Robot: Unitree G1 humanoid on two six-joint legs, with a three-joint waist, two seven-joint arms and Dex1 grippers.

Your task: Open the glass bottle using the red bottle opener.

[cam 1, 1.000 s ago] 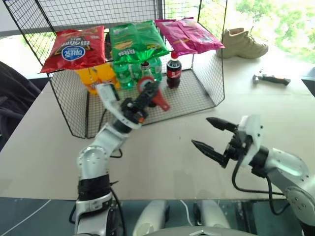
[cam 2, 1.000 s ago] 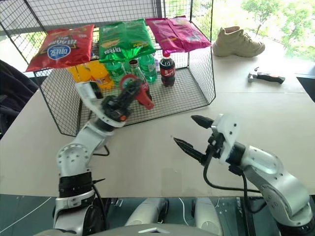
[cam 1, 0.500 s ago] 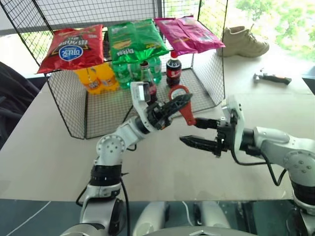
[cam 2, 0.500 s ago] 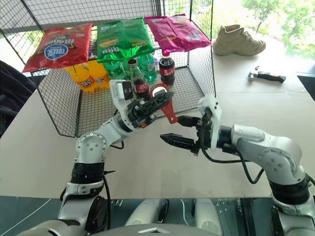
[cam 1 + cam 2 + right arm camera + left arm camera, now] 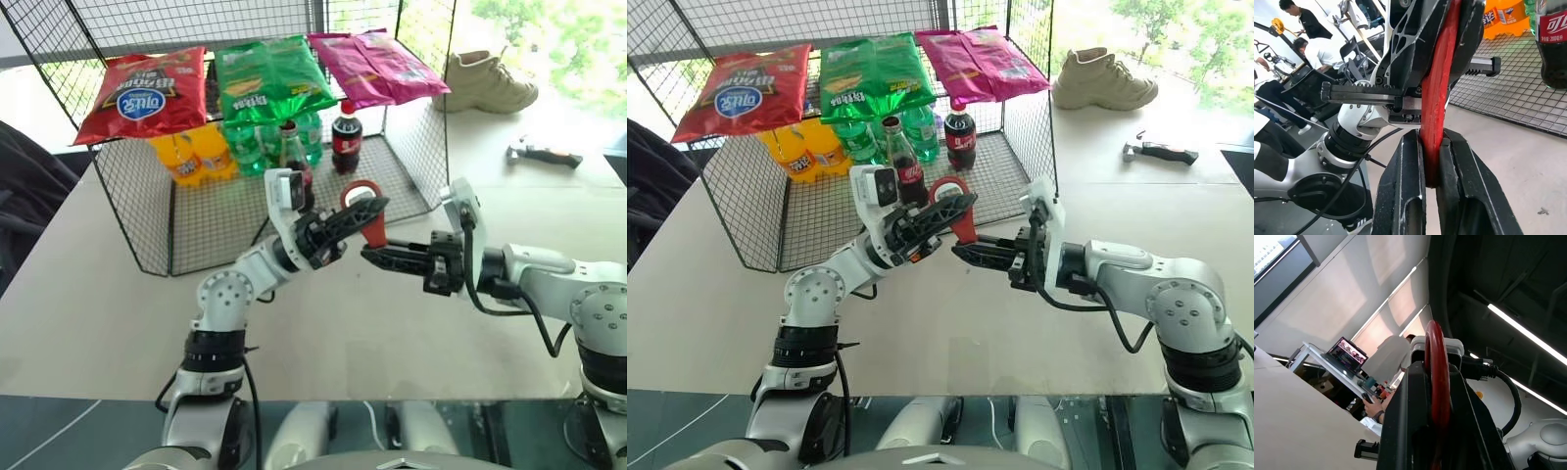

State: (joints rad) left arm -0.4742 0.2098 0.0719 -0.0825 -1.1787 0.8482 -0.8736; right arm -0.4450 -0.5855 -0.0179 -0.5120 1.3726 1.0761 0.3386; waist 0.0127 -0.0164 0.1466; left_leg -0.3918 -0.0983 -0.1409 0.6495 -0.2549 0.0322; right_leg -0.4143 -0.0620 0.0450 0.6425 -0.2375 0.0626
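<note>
The red bottle opener (image 5: 363, 202) hangs in the air above the table, in front of the wire cage. My left gripper (image 5: 357, 212) is shut on its ring end; the red ring (image 5: 1436, 363) rises between the black fingers. My right gripper (image 5: 378, 256) comes in from the right and is shut on the handle (image 5: 1436, 128), just below the left one. The glass bottle (image 5: 905, 163) stands upright inside the cage, behind my left wrist, with dark liquid, a red label and its cap on.
The wire cage (image 5: 147, 196) holds orange bottles (image 5: 191, 155), green bottles (image 5: 257, 142) and a plastic cola bottle (image 5: 345, 138), with chip bags (image 5: 269, 76) on its top. A shoe (image 5: 490, 84) and a hammer (image 5: 544, 153) lie at the far right. People sit in the background (image 5: 1300, 22).
My right gripper has swung up and left from low over the table and closed on the opener's handle. My left gripper carried the opener rightwards, away from the cage.
</note>
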